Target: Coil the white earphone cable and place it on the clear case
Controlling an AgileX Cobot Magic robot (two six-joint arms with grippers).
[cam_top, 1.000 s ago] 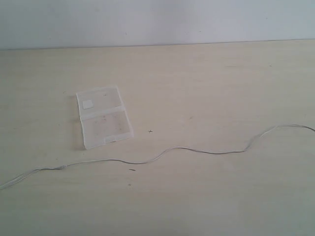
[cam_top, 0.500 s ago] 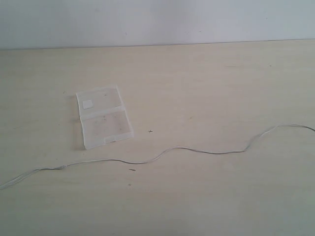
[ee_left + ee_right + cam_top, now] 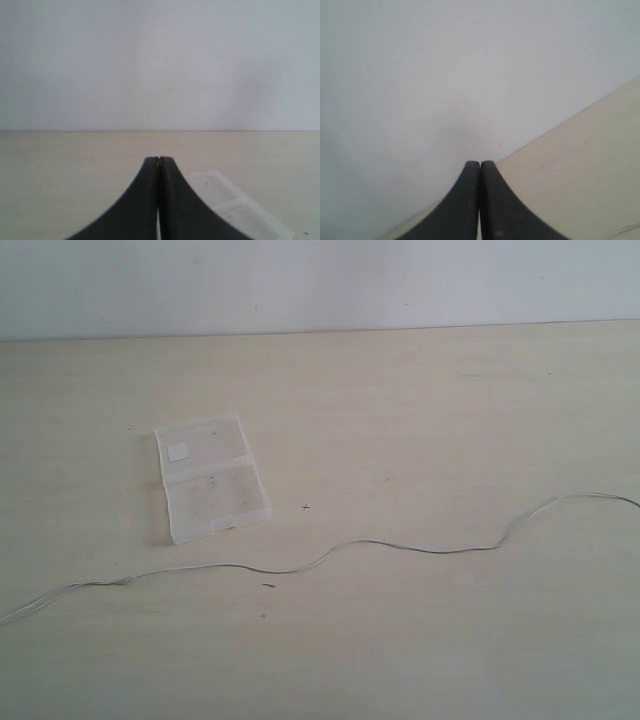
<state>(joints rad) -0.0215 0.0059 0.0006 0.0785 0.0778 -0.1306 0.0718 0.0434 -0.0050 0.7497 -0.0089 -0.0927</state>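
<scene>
Step 1, not begun. White earphone cable (image 3: 400, 545) lies uncoiled on table (image 3: 420, 420), passing near side of clear case (image 3: 212, 480), not touching it. Left end effector (image 3: 159, 160) & right end effector (image 3: 480, 163) both clenched, empty. Next, prob.: unclench one, descend, pinch thin wire near case w/o slipping.

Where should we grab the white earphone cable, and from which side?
Likely the single strand mid-run of the white earphone cable, from straight above with jaws across it: it lies flat and very thin on the table, so a side approach finds nothing to pinch.
</scene>
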